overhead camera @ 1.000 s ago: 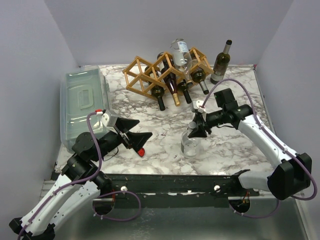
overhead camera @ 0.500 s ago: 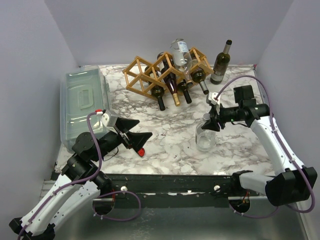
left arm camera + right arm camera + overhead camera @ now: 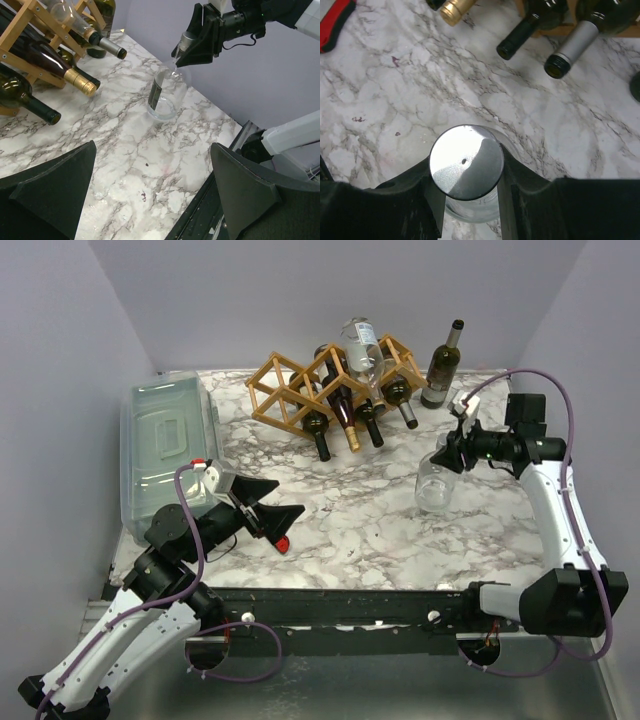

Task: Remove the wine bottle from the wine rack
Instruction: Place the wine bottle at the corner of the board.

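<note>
The wine bottle (image 3: pixel 433 490) is clear glass with a silver cap (image 3: pixel 466 161) and stays upright at the right of the marble table. Its base is at or just above the surface; I cannot tell which. My right gripper (image 3: pixel 452 452) is shut on its neck just under the cap, also seen as the right gripper (image 3: pixel 466 172). The left wrist view shows that bottle (image 3: pixel 162 95) in front of the right gripper (image 3: pixel 192 50). The wine rack (image 3: pixel 300 390), a tan lattice, stands at the back, apart from it. My left gripper (image 3: pixel 288 498) is open over the front left, empty.
Several dark bottles (image 3: pixel 340 415) lie in the rack, necks toward me, with a clear bottle (image 3: pixel 362 350) lying on top. A dark green bottle (image 3: pixel 443 365) stands at the back right. A clear lidded bin (image 3: pixel 165 450) fills the left side. A red object (image 3: pixel 283 543) lies under the left gripper.
My right arm has carried the clear wine bottle from the front middle of the table rightward and toward the back. The left arm has not moved.
</note>
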Robot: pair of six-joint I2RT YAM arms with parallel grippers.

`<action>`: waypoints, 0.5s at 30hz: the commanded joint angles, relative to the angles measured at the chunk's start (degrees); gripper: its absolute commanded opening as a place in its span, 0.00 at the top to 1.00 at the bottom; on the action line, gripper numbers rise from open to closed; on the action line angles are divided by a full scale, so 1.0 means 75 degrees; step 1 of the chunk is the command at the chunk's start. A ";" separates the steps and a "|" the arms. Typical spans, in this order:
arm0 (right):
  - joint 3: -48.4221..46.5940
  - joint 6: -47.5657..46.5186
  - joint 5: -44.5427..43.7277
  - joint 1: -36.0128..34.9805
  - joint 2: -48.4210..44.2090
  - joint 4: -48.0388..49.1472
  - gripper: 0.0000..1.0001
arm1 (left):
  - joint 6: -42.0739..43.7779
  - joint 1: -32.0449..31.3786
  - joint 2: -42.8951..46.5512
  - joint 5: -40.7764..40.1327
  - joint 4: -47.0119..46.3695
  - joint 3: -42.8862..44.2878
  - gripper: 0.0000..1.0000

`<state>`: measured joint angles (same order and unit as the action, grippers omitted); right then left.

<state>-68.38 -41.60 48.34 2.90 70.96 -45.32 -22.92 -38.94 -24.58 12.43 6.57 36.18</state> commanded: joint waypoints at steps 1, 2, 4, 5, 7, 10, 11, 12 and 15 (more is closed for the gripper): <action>-0.0434 0.0507 -0.0018 0.0502 0.0126 0.1332 1.00 | -0.0003 0.0046 0.0103 0.0069 0.0109 -0.0103 0.01; -0.0444 0.0568 -0.0043 0.0615 0.0181 0.1485 1.00 | -0.0003 0.0048 0.0124 0.0060 0.0109 -0.0116 0.01; -0.0469 0.0656 -0.0081 0.0792 0.0270 0.1731 1.00 | -0.0003 0.0041 0.0162 0.0048 0.0125 -0.0137 0.01; -0.0457 0.0720 -0.0109 0.0858 0.0305 0.1858 1.00 | -0.0003 0.0041 0.0172 0.0043 0.0120 -0.0157 0.01; -0.0447 0.0864 -0.0231 0.0988 0.0402 0.2137 1.00 | 0.0017 0.0050 0.0212 0.0029 0.0128 -0.0174 0.01; -0.0377 0.1178 -0.0385 0.1172 0.0508 0.2694 1.00 | 0.0032 0.0050 0.0253 0.0007 0.0155 -0.0209 0.01; -0.0364 0.1262 -0.0478 0.1203 0.0556 0.2843 1.00 | 0.0032 0.0056 0.0264 0.0001 0.0156 -0.0211 0.01; -0.0363 0.1343 -0.0560 0.1236 0.0615 0.3016 1.00 | 0.0043 0.0052 0.0273 0.0007 0.0172 -0.0214 0.01; -0.0363 0.1598 -0.0853 0.1296 0.0816 0.3542 1.00 | 0.0061 0.0051 0.0311 0.0001 0.0188 -0.0237 0.01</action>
<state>-68.38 -33.45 43.24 11.77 76.62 -31.53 -22.92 -38.94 -23.11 12.40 7.03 34.92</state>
